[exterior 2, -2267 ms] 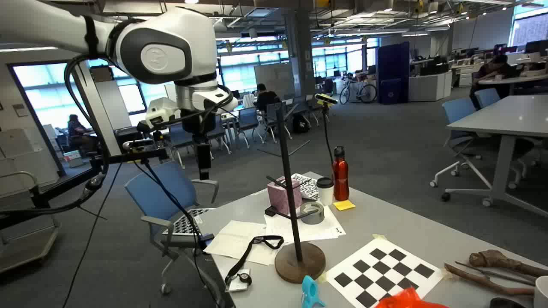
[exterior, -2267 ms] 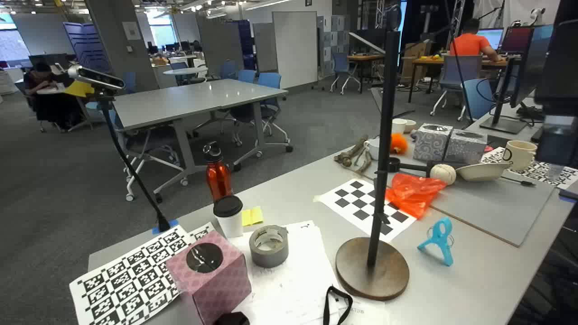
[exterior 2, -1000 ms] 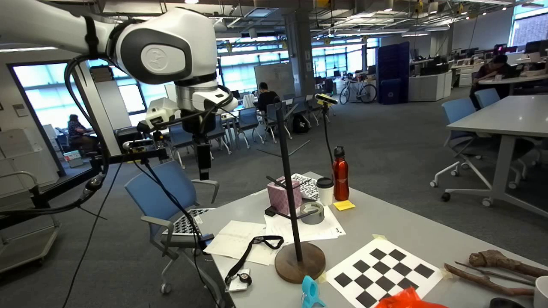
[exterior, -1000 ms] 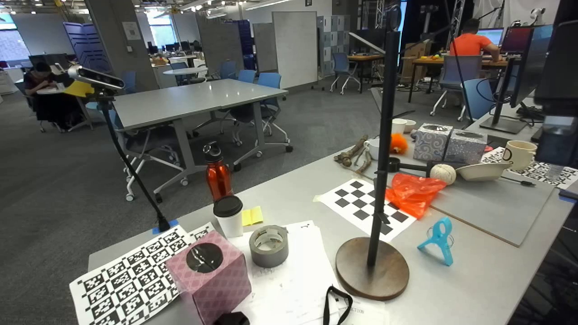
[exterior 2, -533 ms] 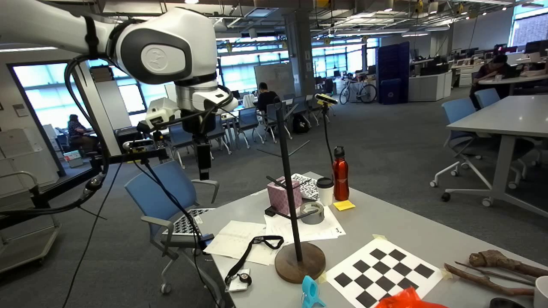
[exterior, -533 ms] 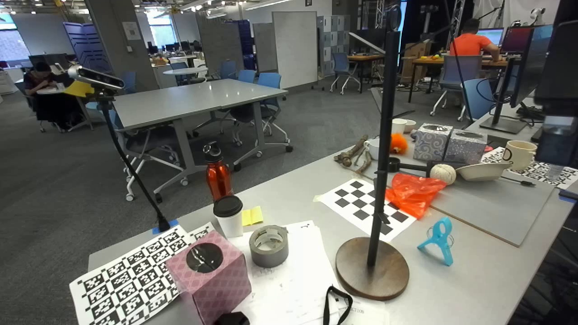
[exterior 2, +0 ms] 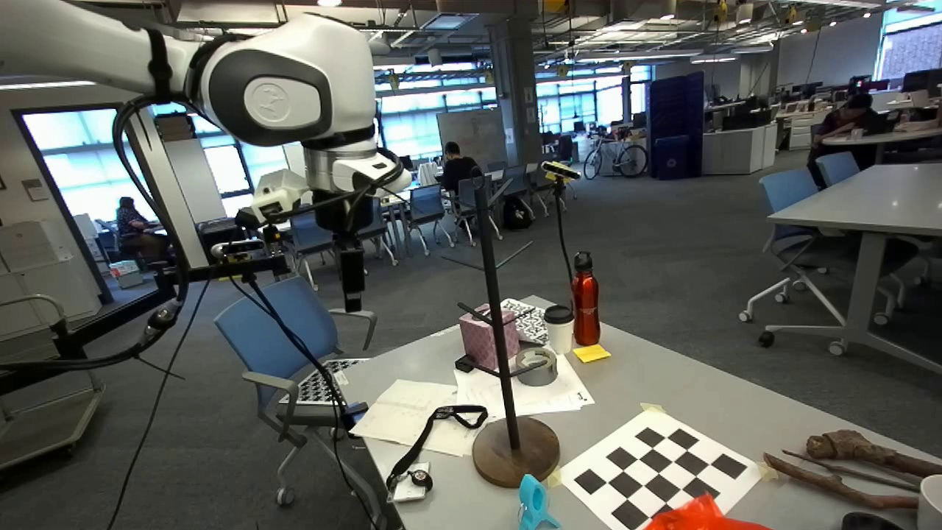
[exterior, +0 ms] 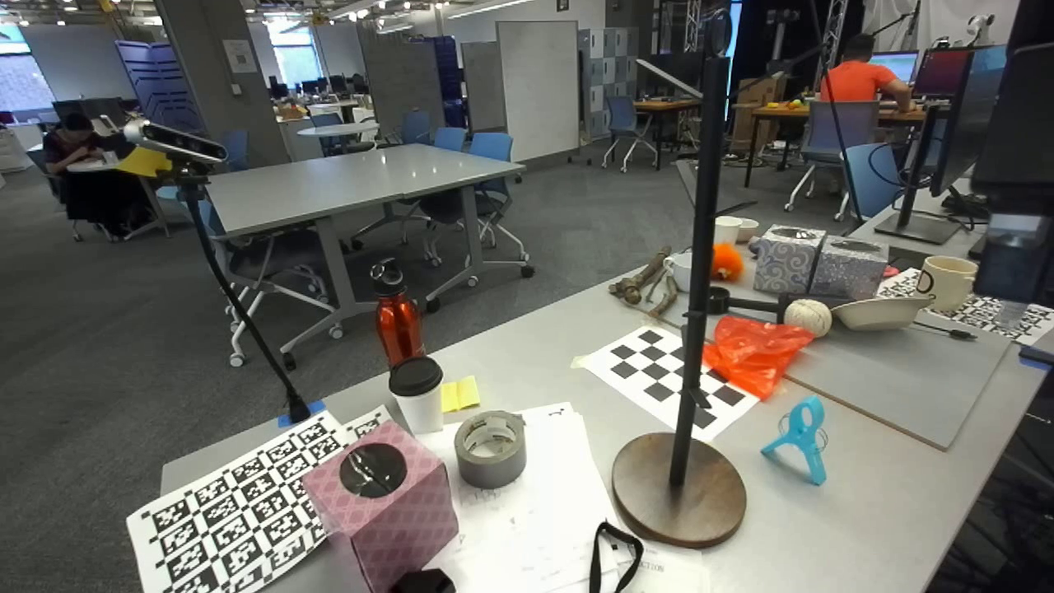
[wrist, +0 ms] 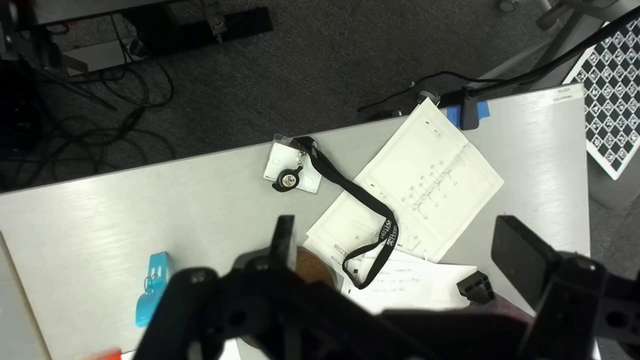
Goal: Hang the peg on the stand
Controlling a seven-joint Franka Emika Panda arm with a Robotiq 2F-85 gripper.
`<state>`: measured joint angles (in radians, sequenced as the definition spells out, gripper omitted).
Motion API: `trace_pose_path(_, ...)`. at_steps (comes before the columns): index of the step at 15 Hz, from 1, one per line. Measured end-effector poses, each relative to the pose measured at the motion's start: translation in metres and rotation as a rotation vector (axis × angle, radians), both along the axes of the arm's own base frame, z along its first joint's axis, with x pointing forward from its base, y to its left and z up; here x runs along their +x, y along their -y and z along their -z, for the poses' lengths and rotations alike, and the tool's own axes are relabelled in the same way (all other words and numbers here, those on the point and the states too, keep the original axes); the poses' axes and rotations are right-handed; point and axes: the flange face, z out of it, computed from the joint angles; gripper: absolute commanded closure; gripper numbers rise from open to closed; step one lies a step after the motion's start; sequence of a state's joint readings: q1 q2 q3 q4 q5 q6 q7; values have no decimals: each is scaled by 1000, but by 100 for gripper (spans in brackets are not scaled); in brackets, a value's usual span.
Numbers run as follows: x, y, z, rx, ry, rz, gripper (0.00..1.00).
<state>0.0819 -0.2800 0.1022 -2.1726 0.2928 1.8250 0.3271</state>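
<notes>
The light-blue peg (exterior: 800,430) stands on the table beside the stand, apart from it. It also shows in an exterior view (exterior 2: 532,502) and at the lower left of the wrist view (wrist: 150,300). The stand has a black pole (exterior: 699,272) with several thin branches and a round brown base; its pole also shows in an exterior view (exterior 2: 491,280). In the wrist view its base (wrist: 311,266) is partly hidden by a finger. My gripper (wrist: 395,222) is open and empty, high above the table's edge area. In an exterior view my gripper (exterior 2: 353,298) hangs left of the stand.
A black lanyard (wrist: 369,199) lies on papers near the stand's base. A pink tissue box (exterior: 395,519), a tape roll (exterior: 471,463), a lidded cup (exterior: 422,409) and a red bottle (exterior 2: 586,305) stand behind. An orange bag (exterior: 753,354) lies near the peg.
My arm and gripper have shifted very slightly to the right in an exterior view. The peg and the stand have not moved.
</notes>
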Motion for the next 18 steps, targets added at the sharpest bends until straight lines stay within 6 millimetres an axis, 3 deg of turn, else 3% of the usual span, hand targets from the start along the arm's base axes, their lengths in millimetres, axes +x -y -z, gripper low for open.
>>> trace_pose_path(7, -2, 25, 22, -91, -26, -6, 0)
trace_pose_path(18, 16, 94, 76, -276, 12, 18, 0)
